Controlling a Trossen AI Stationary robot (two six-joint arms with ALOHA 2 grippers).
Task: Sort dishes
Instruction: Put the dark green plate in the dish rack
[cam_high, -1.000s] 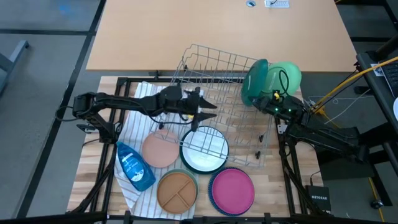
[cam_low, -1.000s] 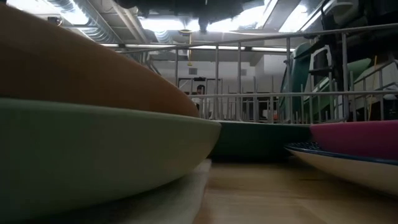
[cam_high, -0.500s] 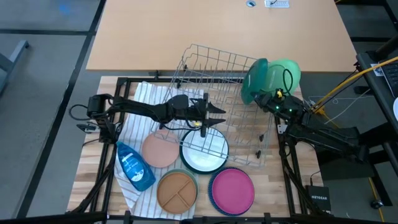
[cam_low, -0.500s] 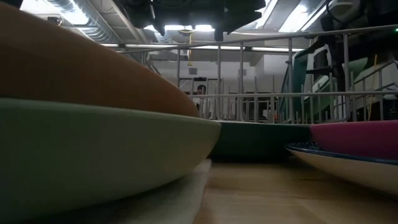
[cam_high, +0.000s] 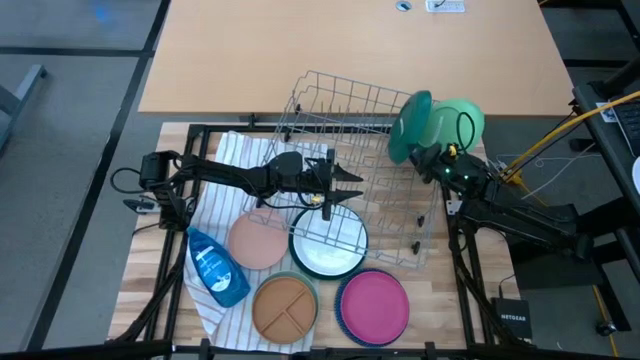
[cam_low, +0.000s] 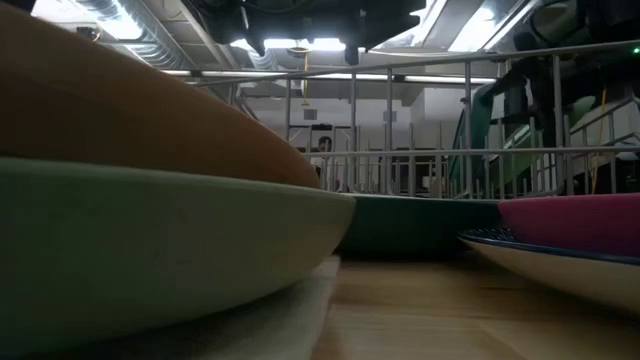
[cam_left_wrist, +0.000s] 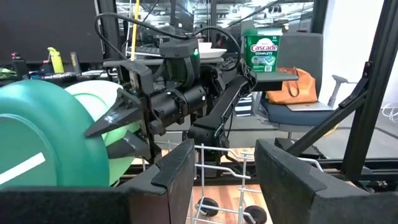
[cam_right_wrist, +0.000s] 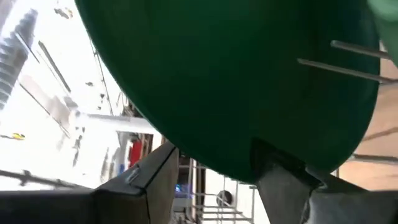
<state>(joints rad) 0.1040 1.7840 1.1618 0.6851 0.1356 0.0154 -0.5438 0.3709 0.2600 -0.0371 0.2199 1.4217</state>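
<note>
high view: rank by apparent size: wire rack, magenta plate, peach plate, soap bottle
1. Wire rack, by far the largest.
2. Magenta plate.
3. Peach plate, slightly smaller than the magenta one, though the white plate's rim covers its edge, so the gap is unsure.
4. Soap bottle, the narrowest, but longer than the peach plate.

The white plate (cam_high: 327, 250) lies partly under the near corner of the wire rack (cam_high: 352, 150), whose bars cross it. Under the tan divided plate (cam_high: 285, 305) only a sage rim (cam_high: 312, 287) shows, and under the magenta plate (cam_high: 372, 304) only a dark rim; what those lower dishes are cannot be told. The dark green plate (cam_right_wrist: 236, 74) overflows the right wrist view, its edges cut off. In the low view, close dishes block most of the table, and a distant person (cam_low: 322, 146) is too small to make out.
</note>
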